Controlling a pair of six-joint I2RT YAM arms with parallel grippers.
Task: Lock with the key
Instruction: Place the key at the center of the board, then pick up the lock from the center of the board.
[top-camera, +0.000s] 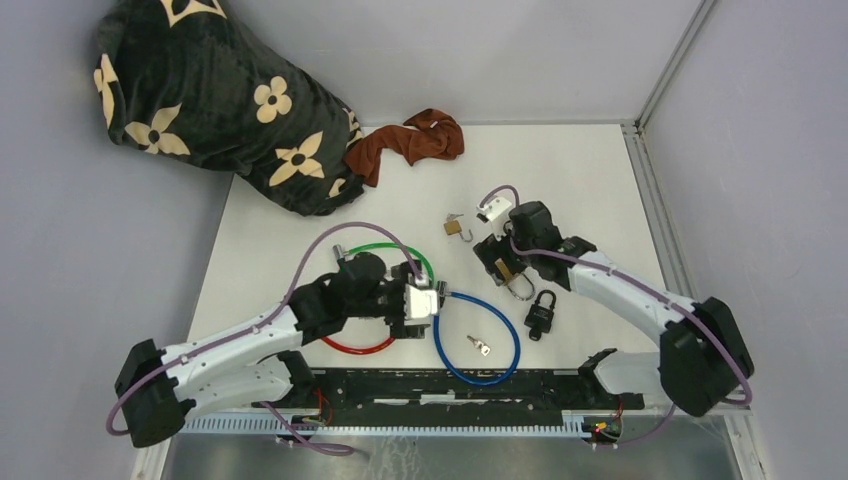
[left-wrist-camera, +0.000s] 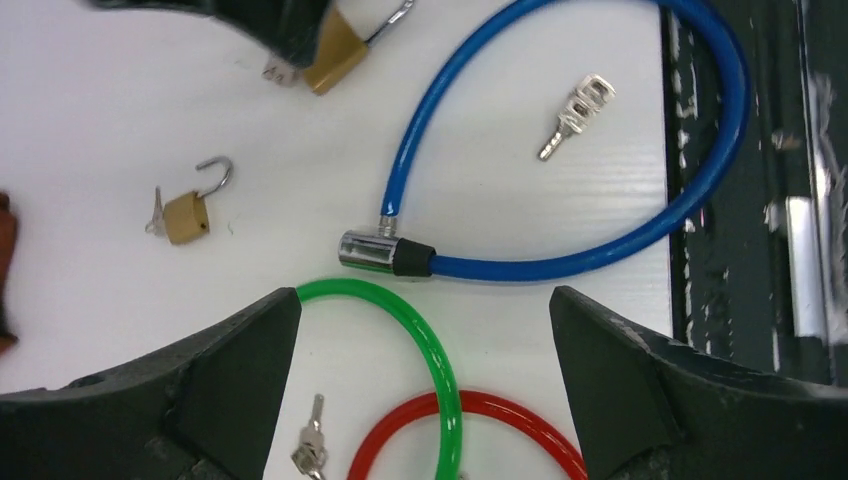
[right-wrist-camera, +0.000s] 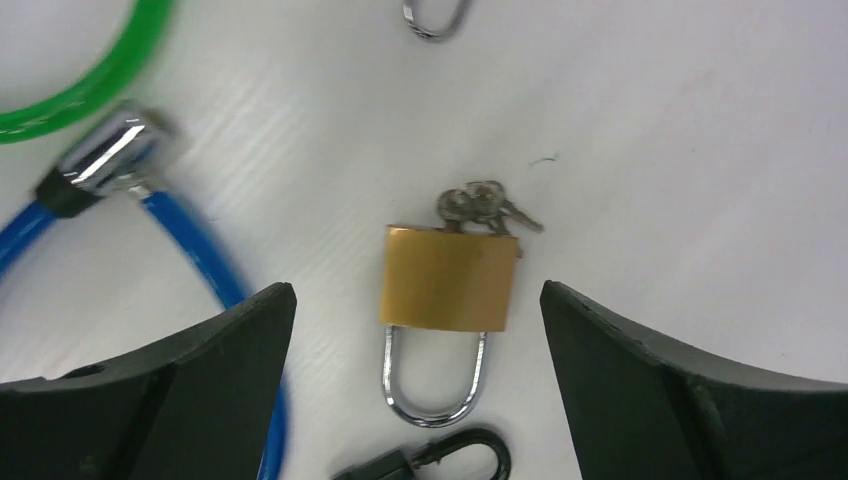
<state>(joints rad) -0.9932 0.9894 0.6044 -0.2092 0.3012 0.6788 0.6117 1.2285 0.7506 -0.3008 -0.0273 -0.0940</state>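
A large brass padlock lies flat on the white table, its steel shackle seated in the body and a bunch of keys at its keyhole end. My right gripper hangs just above it, open, with one finger on each side and nothing held. From above the padlock is mostly hidden under the right gripper. My left gripper is open over the green cable lock and the red cable lock, holding nothing. The left gripper is left of the right one.
A blue cable lock loops near the front with a loose key inside it. A small brass padlock with an open shackle lies further back. A black padlock lies beside the right arm. A brown cloth and a dark flowered bundle sit at the back.
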